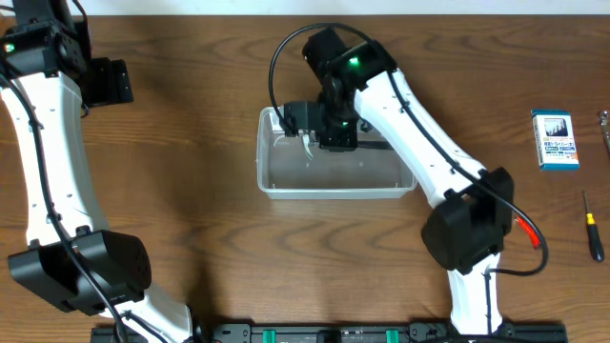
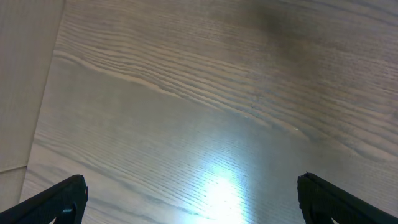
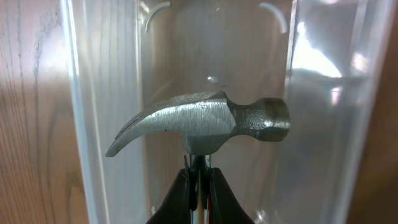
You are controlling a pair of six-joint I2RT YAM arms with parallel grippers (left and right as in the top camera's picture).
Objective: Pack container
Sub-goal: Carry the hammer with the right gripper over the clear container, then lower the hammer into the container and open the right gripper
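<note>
The wooden table lies under both arms. The right arm's dark wrist covers most of the far left corner of the container, so from above the right gripper and what it carries are hard to make out.

The container is directly below and around this gripper, and its clear walls rise on both sides of the fingertips in the wrist view. The right gripper is pressed together on the neck of a hammer, just under the steel head. The head lies crosswise ahead of the fingers, with the claw on one side and the round face on the other. The handle is hidden behind the fingers and cut off by the frame. I cannot tell whether the head touches the container floor.

The left gripper is spread wide, well apart from the container, with only bare wood ahead of it. Only its two fingertips show.

Far to the side of the right gripper lie a small blue-and-white box and a thin screwdriver.
</note>
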